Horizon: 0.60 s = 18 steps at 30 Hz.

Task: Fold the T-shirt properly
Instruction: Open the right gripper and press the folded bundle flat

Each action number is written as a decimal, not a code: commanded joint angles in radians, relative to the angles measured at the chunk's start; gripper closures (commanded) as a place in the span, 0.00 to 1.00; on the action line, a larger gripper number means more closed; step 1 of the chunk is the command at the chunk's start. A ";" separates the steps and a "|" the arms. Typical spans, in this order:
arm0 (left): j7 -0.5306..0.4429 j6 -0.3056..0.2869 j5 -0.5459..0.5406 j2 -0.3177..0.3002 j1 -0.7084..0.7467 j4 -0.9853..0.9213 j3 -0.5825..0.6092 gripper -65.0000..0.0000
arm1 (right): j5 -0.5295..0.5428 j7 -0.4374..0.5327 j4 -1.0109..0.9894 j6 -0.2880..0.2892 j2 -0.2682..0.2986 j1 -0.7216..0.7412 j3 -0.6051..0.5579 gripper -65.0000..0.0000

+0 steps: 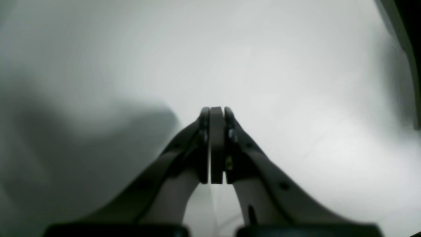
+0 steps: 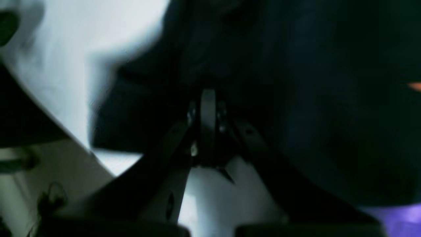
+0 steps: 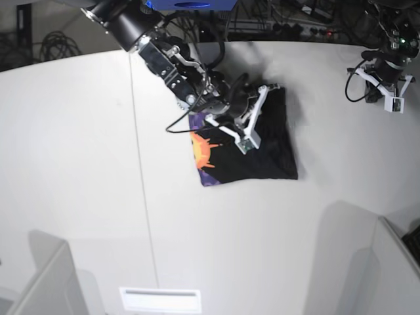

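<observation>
I see the T-shirt [image 3: 252,147] folded mid-table [image 3: 197,249], sun print left | my right gripper [image 2: 208,108] clenched on black cloth at its far edge | my left gripper [image 1: 216,113] clenched, nothing held, far corner

Robotics lab, white table [image 3: 79,197], cables [image 3: 39,39]
</observation>
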 commanded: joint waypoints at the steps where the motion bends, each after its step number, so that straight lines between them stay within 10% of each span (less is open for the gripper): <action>1: -0.016 -0.009 -0.011 -0.010 0.002 0.021 -0.004 1.00 | 0.001 0.019 0.012 0.005 -0.018 0.019 0.001 1.00; 10: 0.062 -0.009 -0.013 0.004 -0.022 0.047 -0.004 1.00 | 0.001 0.019 0.021 0.005 -0.033 0.034 -0.082 1.00; 15: 0.201 -0.009 -0.056 0.043 -0.067 0.158 -0.004 1.00 | 0.004 0.025 0.158 0.005 0.015 -0.038 0.098 1.00; 18: 0.266 -0.009 -0.200 0.046 -0.077 0.181 -0.004 0.73 | 0.004 0.025 0.247 0.007 0.048 -0.095 0.227 1.00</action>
